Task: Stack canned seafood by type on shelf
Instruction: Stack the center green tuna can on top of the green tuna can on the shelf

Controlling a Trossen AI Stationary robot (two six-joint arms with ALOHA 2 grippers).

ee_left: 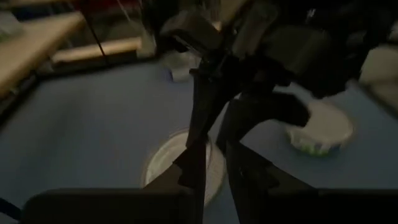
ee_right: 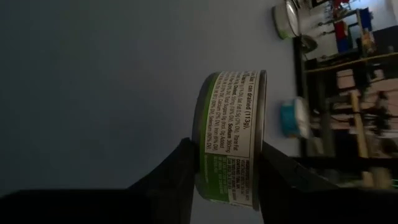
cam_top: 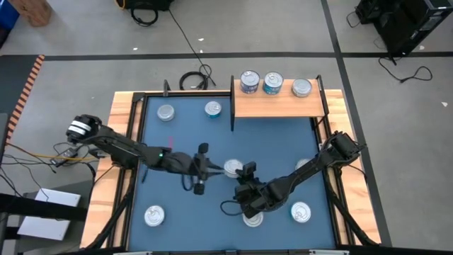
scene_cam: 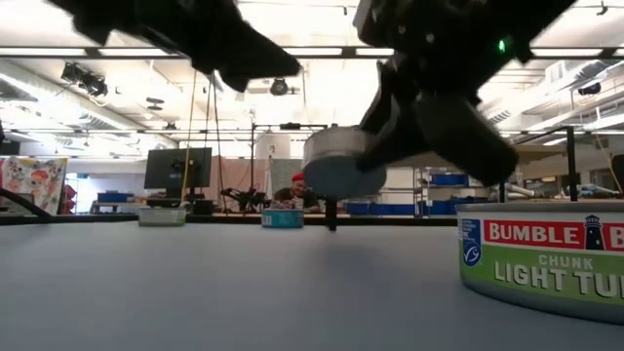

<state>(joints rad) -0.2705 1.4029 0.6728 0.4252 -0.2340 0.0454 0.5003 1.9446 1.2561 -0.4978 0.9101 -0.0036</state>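
Right gripper (cam_top: 249,193) near the blue mat's (cam_top: 177,212) front-middle, jaws closed on a green-labelled tin (ee_right: 229,137). Left gripper (cam_top: 200,185) mid-mat beside the same tin; jaw state unclear. 3 tins (cam_top: 272,83) stand on the shelf (cam_top: 276,106) at the mat's back-right edge.

- Shelf (cam_top: 277,108): light wooden board, black posts, far right of the mat.
- Three tins (cam_top: 272,83): upright in a row along the shelf's far edge.
- Green-labelled tin (ee_right: 229,143): clamped on edge between dark fingers.
- Remaining tins (cam_top: 154,215): scattered upright on the mat.
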